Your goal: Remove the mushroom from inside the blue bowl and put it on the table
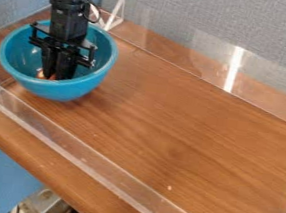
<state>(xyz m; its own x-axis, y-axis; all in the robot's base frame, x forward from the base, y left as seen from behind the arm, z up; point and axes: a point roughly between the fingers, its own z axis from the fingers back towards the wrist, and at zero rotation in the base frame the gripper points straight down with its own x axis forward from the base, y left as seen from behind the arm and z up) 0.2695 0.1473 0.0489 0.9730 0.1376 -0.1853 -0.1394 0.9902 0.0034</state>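
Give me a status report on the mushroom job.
Tool down inside bowl, fingers drawn together. Mushroom mostly hidden behind fingers; grip unconfirmed. Table ahead, nothing in the way.
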